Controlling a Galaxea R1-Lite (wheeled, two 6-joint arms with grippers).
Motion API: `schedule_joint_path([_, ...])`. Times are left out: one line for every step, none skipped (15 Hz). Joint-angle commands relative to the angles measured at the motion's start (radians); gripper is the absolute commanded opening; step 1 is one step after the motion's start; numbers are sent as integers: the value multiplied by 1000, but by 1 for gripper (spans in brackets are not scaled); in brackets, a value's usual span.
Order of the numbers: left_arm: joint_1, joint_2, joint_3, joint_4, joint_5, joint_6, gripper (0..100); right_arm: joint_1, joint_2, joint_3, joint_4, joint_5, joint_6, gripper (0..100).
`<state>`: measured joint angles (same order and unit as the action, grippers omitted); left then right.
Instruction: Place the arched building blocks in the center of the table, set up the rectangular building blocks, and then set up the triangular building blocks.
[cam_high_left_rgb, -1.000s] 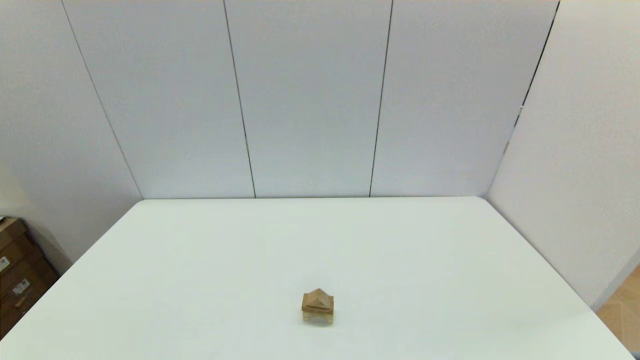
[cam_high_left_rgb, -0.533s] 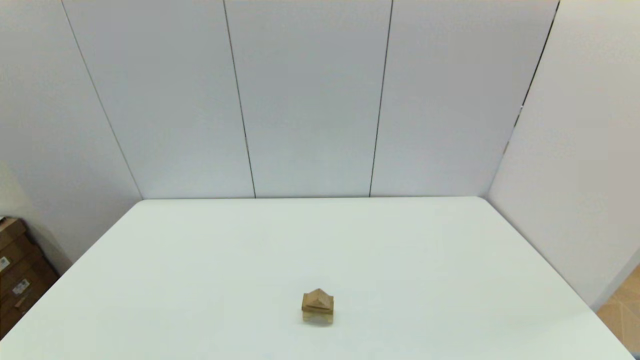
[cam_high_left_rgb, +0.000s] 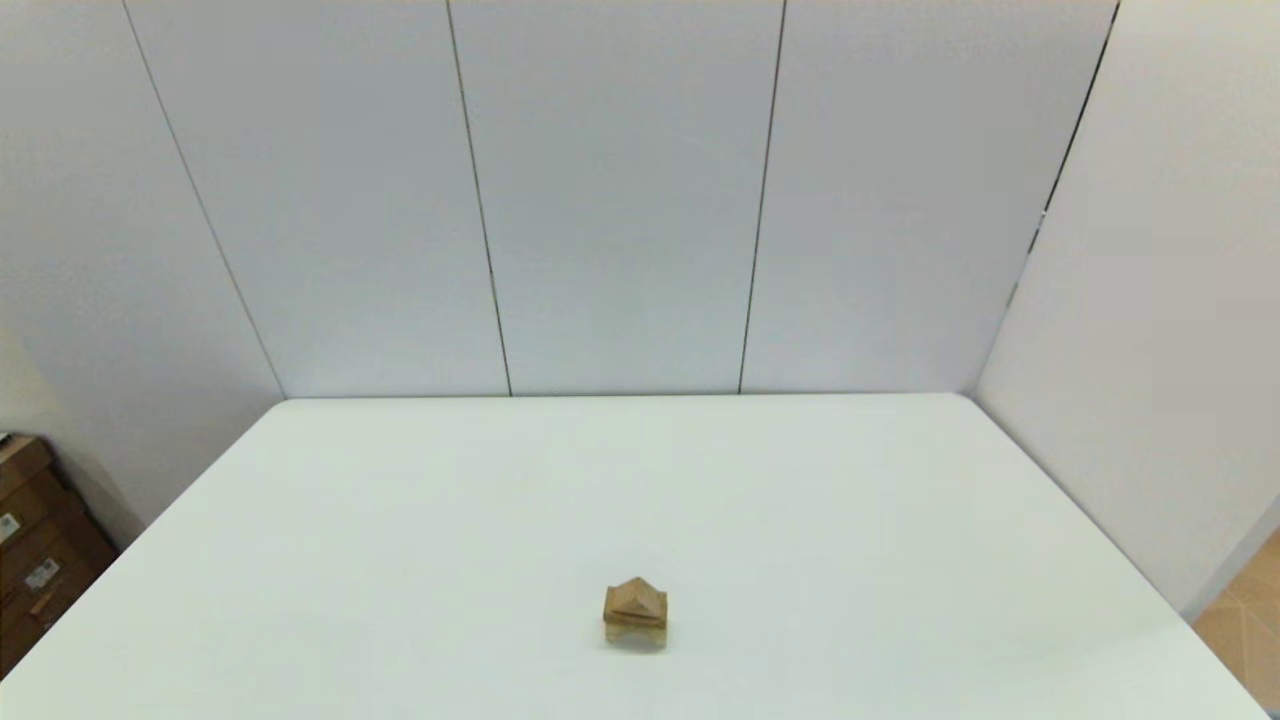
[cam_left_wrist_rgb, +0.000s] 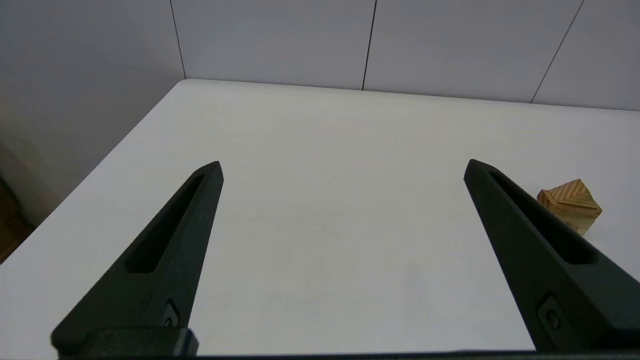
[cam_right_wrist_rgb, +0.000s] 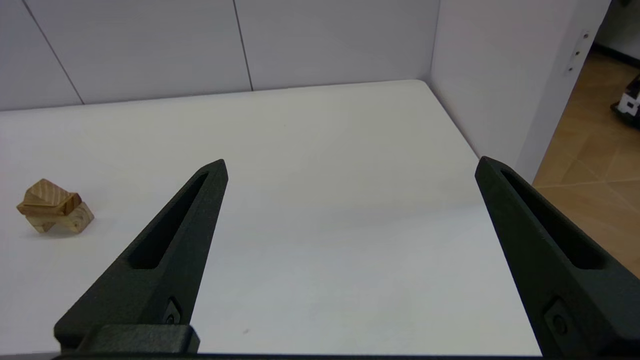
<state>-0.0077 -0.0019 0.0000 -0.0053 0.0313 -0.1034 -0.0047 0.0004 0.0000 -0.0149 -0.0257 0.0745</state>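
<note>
Currently the triangular block (cam_high_left_rgb: 635, 597) sits on the rectangular block (cam_high_left_rgb: 634, 620) atop the arched block (cam_high_left_rgb: 635, 634), mid-table (cam_high_left_rgb: 400, 520). Left claw (cam_left_wrist_rgb: 342, 167) and right claw (cam_right_wrist_rgb: 350, 167) spread wide, empty, off to either side.

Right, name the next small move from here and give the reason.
Probably none beyond keeping both arms parked. The triangular block sits on the rectangular block, which rests on the arched block, a stack standing free on the table. The left gripper and right gripper are open, empty and well clear of it.
</note>
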Motion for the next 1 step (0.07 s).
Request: schedule_joint_path([0,2,0,-1,1,-1,100,0,0,0,0,0,2,100])
